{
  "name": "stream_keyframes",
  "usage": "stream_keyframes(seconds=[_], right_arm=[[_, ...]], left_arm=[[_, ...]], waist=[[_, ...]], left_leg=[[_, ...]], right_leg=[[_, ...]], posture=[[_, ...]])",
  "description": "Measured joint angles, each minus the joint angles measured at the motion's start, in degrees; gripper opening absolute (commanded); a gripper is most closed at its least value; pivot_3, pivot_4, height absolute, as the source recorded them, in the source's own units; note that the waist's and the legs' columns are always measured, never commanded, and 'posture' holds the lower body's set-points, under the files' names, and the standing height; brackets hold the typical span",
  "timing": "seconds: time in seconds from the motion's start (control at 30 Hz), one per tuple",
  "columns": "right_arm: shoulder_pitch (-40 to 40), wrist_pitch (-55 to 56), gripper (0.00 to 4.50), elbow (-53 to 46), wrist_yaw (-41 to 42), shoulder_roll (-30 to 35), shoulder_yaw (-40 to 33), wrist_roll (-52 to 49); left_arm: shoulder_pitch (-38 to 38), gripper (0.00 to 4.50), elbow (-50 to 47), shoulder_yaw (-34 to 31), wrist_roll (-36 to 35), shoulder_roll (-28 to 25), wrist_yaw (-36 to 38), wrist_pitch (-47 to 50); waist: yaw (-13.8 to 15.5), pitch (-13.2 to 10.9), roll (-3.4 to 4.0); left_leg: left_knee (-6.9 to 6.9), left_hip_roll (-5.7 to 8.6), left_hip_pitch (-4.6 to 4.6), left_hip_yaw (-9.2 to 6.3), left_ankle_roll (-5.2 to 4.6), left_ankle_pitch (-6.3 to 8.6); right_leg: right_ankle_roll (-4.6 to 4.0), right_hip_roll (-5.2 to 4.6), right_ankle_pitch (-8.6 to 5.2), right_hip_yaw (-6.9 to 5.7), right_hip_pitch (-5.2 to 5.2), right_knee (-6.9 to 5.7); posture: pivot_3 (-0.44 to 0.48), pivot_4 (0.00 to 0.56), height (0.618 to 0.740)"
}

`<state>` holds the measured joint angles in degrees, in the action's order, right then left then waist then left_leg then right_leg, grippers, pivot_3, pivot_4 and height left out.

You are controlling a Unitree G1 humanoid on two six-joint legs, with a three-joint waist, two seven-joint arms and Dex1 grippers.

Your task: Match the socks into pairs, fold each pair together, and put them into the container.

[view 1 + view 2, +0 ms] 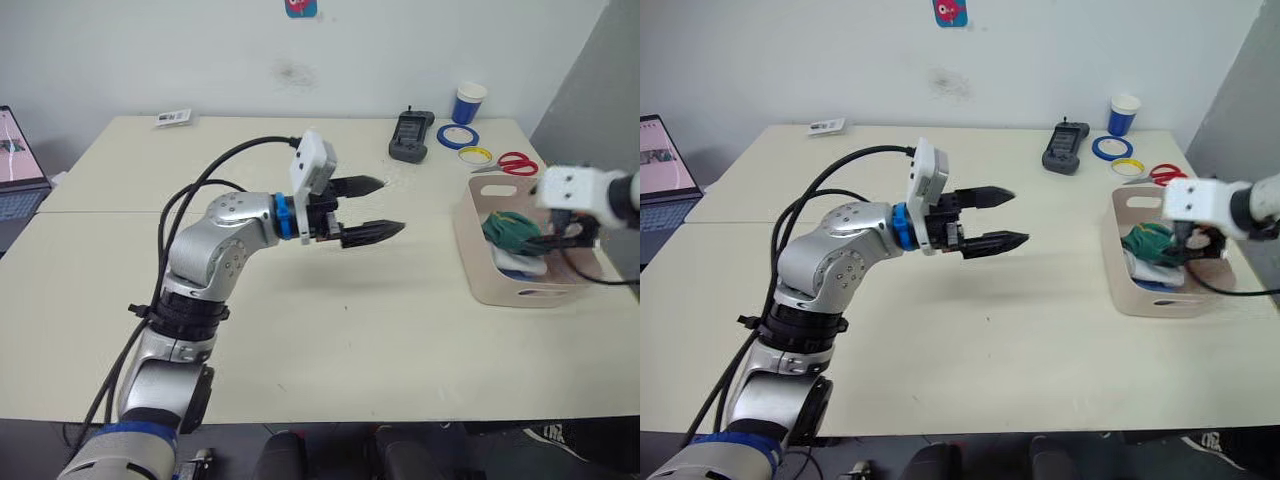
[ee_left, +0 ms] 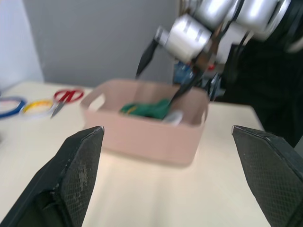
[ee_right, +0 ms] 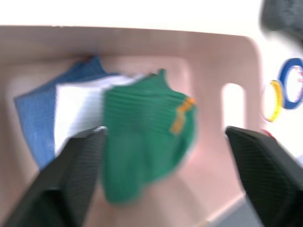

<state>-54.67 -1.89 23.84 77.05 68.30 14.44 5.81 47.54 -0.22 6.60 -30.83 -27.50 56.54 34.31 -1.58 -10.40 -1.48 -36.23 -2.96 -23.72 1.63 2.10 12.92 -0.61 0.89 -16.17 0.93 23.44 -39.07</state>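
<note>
left claw (image 1: pixel 372 209): fingers spread wide, empty, above mid-desk (image 1: pixel 330 310) | right claw (image 3: pixel 163 137): fingers wide apart, holding nothing, over pink container (image 1: pixel 500 290) at desk's right side | green socks (image 3: pixel 142 137) atop white (image 3: pixel 78 109) and blue socks (image 3: pixel 35 118) inside container

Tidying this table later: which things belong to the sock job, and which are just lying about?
Job: bin; green socks, white socks, blue socks inside it.

Lying about: scissors, blue tape ring, yellow tape ring, cup, black handset, laptop.
</note>
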Motion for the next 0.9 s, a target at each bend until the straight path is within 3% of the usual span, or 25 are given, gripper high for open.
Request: stream_keyframes(seconds=[0.2, 0.33, 0.47, 0.57, 0.77, 0.9], right_arm=[[-3.9, -8.4, 4.49, -1.8, 1.4, -3.6, -6.6, -5.6], [0.4, -17.9, 4.49, -14.3, -8.9, -16.5, -14.7, -13.8], [15.9, -23.6, 4.49, -29.9, -27.6, -37.5, -14.4, -15.9], [22.6, -24.7, 4.49, -33.3, -40.4, -47.0, -12.9, -12.5], [35.5, -23.6, 4.49, -36.5, -60.9, -60.0, -11.4, -4.5], [42.3, -22.4, 4.49, -38.0, -63.7, -61.1, -7.3, -1.8]], left_arm=[[-3.5, 4.50, 3.5, -5.4, 2.1, -8.0, 1.2, -2.9], [-9.1, 4.50, 4.7, -11.3, 4.8, -8.9, -4.9, -6.7], [-15.7, 4.50, 4.1, -16.6, 8.9, -0.9, -21.8, -9.8], [-20.4, 4.50, 1.5, -17.5, 11.9, 2.8, -30.1, -9.8], [-33.5, 4.50, -6.5, -14.4, 17.8, 8.7, -39.9, -9.6], [-39.5, 4.50, -8.4, -13.0, 19.8, 10.3, -42.1, -9.9]], waist=[[-0.5, 0.0, 0.02], [-0.4, 0.0, -0.01], [0.7, 0.1, -0.11], [1.4, 0.1, -0.10], [1.5, 0.3, -0.30], [1.2, 0.3, -0.33]], left_leg=[[0.02, -0.06, 0.08, 0.02, 0.00, 0.00], [-0.08, -0.63, 0.26, 0.02, 0.02, -0.01], [-0.30, -0.59, 0.04, -0.02, 0.08, -0.04], [-0.72, -0.56, -0.30, 0.05, 0.13, -0.06], [-0.63, -0.52, -0.16, 0.10, 0.11, -0.04], [-0.64, -0.60, -0.09, 0.11, -0.10, 0.08]], right_leg=[[-0.05, -0.07, 0.03, 0.07, 0.00, -0.07], [-0.10, 0.05, 0.06, -0.02, -0.18, -0.23], [-0.10, -0.03, 0.06, -0.09, -0.02, -0.59], [-0.06, -0.18, 0.07, -0.01, 0.23, -0.87], [0.12, -0.27, 0.18, 0.05, 0.07, -0.61], [0.13, -0.12, 0.16, 0.03, 0.07, -0.69]], posture=[[0.000, 0.150, 0.740], [0.000, 0.150, 0.740], [0.000, 0.150, 0.740], [0.000, 0.150, 0.740], [0.000, 0.150, 0.740], [0.000, 0.150, 0.740]])
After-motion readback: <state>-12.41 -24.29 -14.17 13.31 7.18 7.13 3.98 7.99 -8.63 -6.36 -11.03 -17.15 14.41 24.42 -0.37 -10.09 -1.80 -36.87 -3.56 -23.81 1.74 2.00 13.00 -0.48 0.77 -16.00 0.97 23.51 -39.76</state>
